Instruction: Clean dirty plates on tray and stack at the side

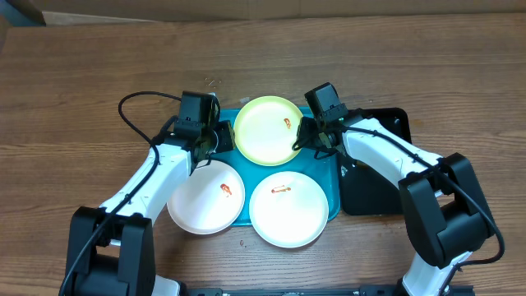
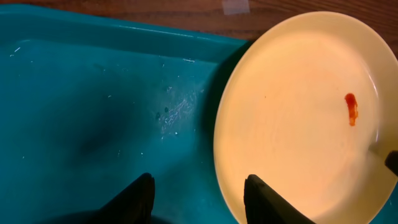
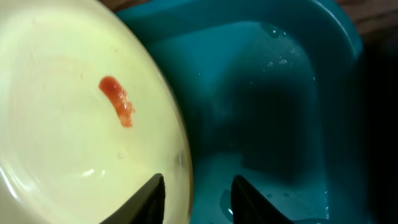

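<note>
Overhead, upper middle: we see left hand [image 1: 215,138] and right hand [image 1: 306,136] flanking the yellow plate [image 1: 267,131] on the tray [image 1: 246,167], both released, straddling its rim.

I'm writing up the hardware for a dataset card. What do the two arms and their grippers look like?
The left arm and right arm match: white tubular links joined by bulky black joint housings. The left gripper and right gripper are black, each with two dark tapered fingers. A thin black cable loops out beside the left arm. No markings are readable.
</note>
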Available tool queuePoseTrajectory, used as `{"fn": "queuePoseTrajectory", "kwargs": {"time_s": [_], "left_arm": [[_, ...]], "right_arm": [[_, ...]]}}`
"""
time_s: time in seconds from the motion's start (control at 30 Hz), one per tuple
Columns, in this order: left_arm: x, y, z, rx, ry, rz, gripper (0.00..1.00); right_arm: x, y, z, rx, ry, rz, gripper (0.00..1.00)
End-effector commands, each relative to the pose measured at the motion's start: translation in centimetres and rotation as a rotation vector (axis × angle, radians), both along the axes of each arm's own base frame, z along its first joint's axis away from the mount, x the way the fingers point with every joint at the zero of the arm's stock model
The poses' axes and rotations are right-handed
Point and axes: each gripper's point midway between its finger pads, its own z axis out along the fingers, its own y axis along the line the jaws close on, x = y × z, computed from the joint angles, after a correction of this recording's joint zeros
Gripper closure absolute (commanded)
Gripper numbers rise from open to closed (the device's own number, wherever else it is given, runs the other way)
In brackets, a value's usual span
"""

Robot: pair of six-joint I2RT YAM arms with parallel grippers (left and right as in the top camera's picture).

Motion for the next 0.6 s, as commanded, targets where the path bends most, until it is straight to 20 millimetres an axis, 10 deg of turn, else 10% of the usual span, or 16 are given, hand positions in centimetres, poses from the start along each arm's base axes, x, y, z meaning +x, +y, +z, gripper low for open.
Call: {"fn": "queuePoseTrajectory", "kwargs": {"time_s": [0.0, 0.33, 0.57], "left_arm": [[0.9, -0.6, 0.1, -0.012, -0.020, -0.004, 0.55], [1.6, -1.3, -1.6, -0.012, -0.017, -0.017, 0.56], [1.9, -2.8, -3.3, -0.008, -0.011, -0.050, 0.67]], "right_arm": [[2.0, -0.2, 3.5, -0.010, -0.088, 0.049, 0.61], [2.4, -2.4, 5.8, -0.063, -0.043, 0.074, 0.59], [1.8, -8.1, 5.3, -0.103, 0.063, -0.018, 0.59]]}}
